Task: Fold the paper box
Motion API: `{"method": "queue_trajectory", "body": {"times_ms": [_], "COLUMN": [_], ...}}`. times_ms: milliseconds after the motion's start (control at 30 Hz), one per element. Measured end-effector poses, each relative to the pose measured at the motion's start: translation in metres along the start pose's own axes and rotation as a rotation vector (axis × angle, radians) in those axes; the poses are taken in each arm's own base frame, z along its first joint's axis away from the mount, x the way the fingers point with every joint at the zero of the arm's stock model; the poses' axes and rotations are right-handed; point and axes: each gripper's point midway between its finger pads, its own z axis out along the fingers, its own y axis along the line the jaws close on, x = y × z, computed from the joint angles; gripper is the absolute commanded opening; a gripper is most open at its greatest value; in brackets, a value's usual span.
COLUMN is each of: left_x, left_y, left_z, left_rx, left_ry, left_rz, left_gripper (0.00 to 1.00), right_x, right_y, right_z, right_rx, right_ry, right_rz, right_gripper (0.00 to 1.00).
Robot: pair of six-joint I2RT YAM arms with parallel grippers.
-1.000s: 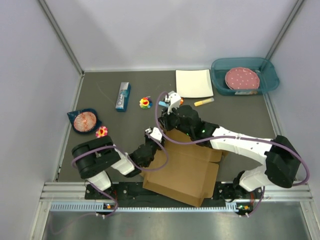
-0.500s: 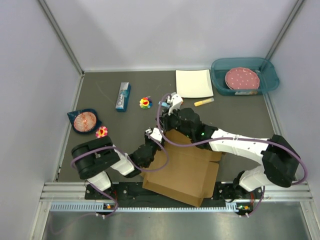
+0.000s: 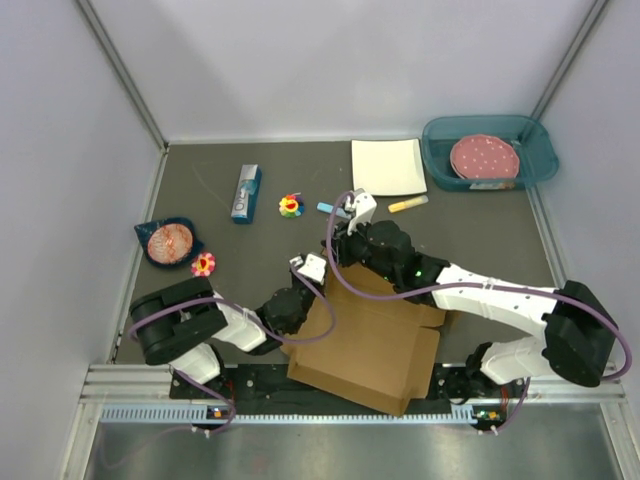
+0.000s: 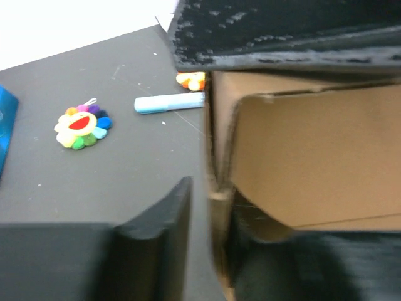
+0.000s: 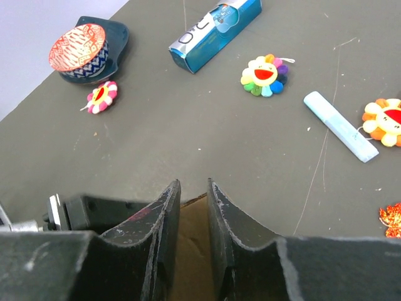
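The paper box, a brown cardboard sheet partly folded, lies at the near middle of the table. My left gripper is at the box's left edge. In the left wrist view its jaws straddle an upright cardboard wall. A gap still shows beside the left finger, so it is open. My right gripper hangs over the box's far left corner. Its jaws stand a narrow slit apart, with brown cardboard showing between them.
At the back lie a white square plate, a yellow marker and a teal bin holding a pink plate. A blue carton, rainbow flower, pale blue stick, patterned bowl and pink flower lie at the left.
My left jaws have narrowed around the box's wall. The right arm has shifted slightly right and its jaws have eased apart a little. The box has barely moved.
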Motion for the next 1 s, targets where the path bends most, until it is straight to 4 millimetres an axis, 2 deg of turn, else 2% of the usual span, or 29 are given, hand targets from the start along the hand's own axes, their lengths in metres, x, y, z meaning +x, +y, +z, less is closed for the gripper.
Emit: {"method": "queue_trajectory", "body": {"times_ms": [67,167,267,333,400,433,500,600,633,733,767,1000], "left_x": [0.000,0.001,0.001,0.001,0.001,0.001,0.000,-0.003,-0.004,-0.003,-0.003,-0.002], "left_y": [-0.004,-0.009,-0.011,-0.011,-0.009,-0.008,-0.006,-0.007,-0.008,-0.013,-0.016,-0.021], "left_z": [0.001,0.003,0.004,0.005,0.005,0.005,0.007,0.010,0.011,0.014,0.015,0.017], "left_rx": [0.018,0.032,0.034,0.036,0.026,0.018,0.005,-0.003,-0.003,0.011,0.024,0.034], "left_ry": [0.000,-0.003,-0.009,-0.009,-0.007,-0.007,-0.008,-0.010,-0.012,-0.011,-0.010,-0.014], "left_rz": [0.003,0.002,-0.007,-0.005,0.001,0.001,0.001,-0.001,-0.003,-0.008,-0.009,-0.042], "left_gripper": [0.11,0.10,0.20,0.36,0.46,0.49,0.49,0.45,0.35,0.14,0.00,0.00], "right_x": [0.000,-0.001,-0.002,-0.003,-0.002,-0.003,-0.002,-0.002,-0.002,-0.002,-0.002,-0.003], "right_y": [-0.001,-0.004,-0.007,-0.008,-0.009,-0.010,-0.011,-0.013,-0.013,-0.013,-0.014,-0.017], "right_z": [0.000,-0.002,-0.007,-0.010,-0.013,-0.015,-0.018,-0.019,-0.020,-0.020,-0.020,-0.019], "right_rx": [0.006,0.021,0.036,0.043,0.047,0.051,0.057,0.062,0.064,0.066,0.069,0.079], "right_ry": [-0.001,0.000,0.009,0.019,0.031,0.038,0.046,0.056,0.057,0.058,0.058,0.054], "right_rz": [0.000,0.000,-0.001,-0.004,-0.006,-0.009,-0.011,-0.012,-0.012,-0.013,-0.012,-0.011], "right_gripper": [0.28,0.32,0.34,0.35,0.35,0.35,0.35,0.35,0.35,0.35,0.35,0.35]}}
